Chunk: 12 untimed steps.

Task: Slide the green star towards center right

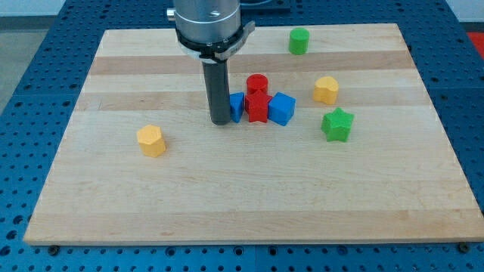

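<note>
The green star (337, 125) lies on the wooden board (249, 204) at the view's right of centre. My tip (221, 121) stands on the board well to the left of the star, touching the left side of a small blue block (237, 106). Between my tip and the star sit a red star-like block (259, 108), a red cylinder (257, 84) behind it and a blue cube (281, 109).
A yellow block (326, 89) sits just above the green star. A green cylinder (299, 41) stands near the top edge. Another yellow block (151, 140) lies at the left. The arm's grey body (208, 26) hangs over the top centre.
</note>
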Tool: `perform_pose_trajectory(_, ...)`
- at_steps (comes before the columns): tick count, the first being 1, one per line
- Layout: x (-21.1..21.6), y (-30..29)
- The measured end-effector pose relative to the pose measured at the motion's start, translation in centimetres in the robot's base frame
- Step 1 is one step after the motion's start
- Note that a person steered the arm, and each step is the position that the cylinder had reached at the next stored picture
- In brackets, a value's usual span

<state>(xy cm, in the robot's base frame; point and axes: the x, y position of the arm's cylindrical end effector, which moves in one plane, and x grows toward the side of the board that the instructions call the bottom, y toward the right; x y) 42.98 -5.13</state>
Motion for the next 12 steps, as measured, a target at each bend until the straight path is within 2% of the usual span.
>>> perform_pose_trajectory(1, 0.0, 0.0)
perform_pose_trajectory(3, 5.6, 1.1)
perform_pose_trajectory(6, 5.5, 14.3)
perform_pose_trajectory(8, 3.4, 19.7)
perform_pose_trajectory(11, 2.8, 18.8)
perform_pose_trajectory(12, 1.3, 18.8)
